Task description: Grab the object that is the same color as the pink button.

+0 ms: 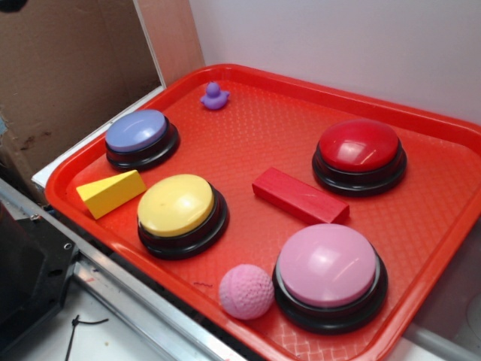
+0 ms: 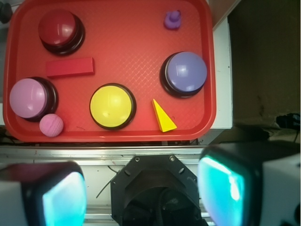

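Exterior view shows a large red plastic tray with a raised rim and a textured floor (image 1: 421, 226), which holds everything else and sits on a pale bench (image 2: 222, 70) with a metal rail along its near edge. Next in size come four dome buttons on round black bases: the smooth glossy pink button (image 1: 328, 265) at the tray's near right corner, a red dome button (image 1: 358, 146) behind it, a yellow dome button (image 1: 176, 204) near the front middle, and a lavender dome button (image 1: 136, 131) at the left. Smaller again are a flat red rectangular block (image 1: 299, 195) lying between the red and pink buttons, and a yellow wedge block (image 1: 110, 192) just left of the yellow button. The small pink ball with a bumpy, dimpled surface (image 1: 246, 291), the object to grab since it matches the pink button, rests on the tray floor just beside that button's base, close to the front rim. Smallest is a purple toy duck (image 1: 214, 96) at the far edge. The wrist view looks down from well above the tray, with the hand (image 2: 141, 188) spread wide, its two fingers (image 2: 225, 183) apart at the bottom corners and nothing between them. By this showing the task has hardly begun: the ball lies untouched, and the whole approach, descent and closing are left.
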